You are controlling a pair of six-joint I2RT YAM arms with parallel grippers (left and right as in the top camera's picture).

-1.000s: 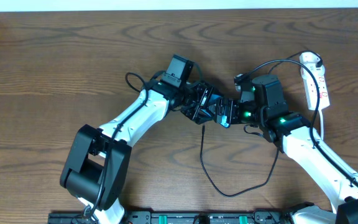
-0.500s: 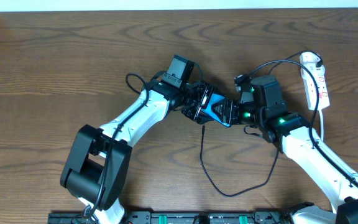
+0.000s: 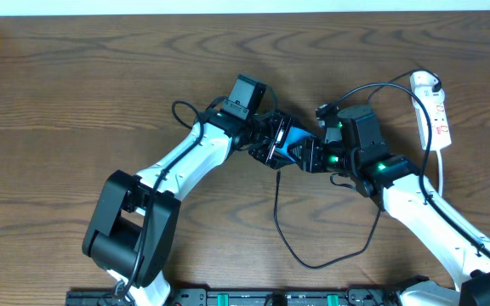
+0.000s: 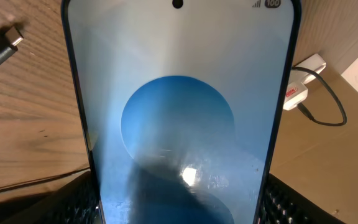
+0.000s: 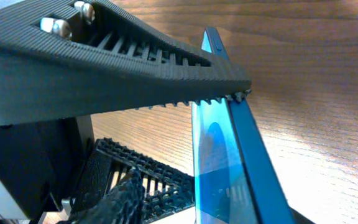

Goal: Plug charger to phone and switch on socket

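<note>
The phone (image 3: 289, 146), blue screen lit, is seen mid-table between the two grippers; one end is clamped between the ribbed fingers (image 4: 82, 202) of the left gripper (image 3: 272, 144); the right gripper (image 3: 311, 155) is half open at the other end, one toothed finger (image 5: 135, 68) against the phone's edge, though a grip cannot be confirmed; the charger (image 3: 277, 204) is looped on the table (image 3: 75, 93), its plug tip (image 4: 2, 50) lying apart from the phone; the socket (image 3: 433, 106) is seen far right.
</note>
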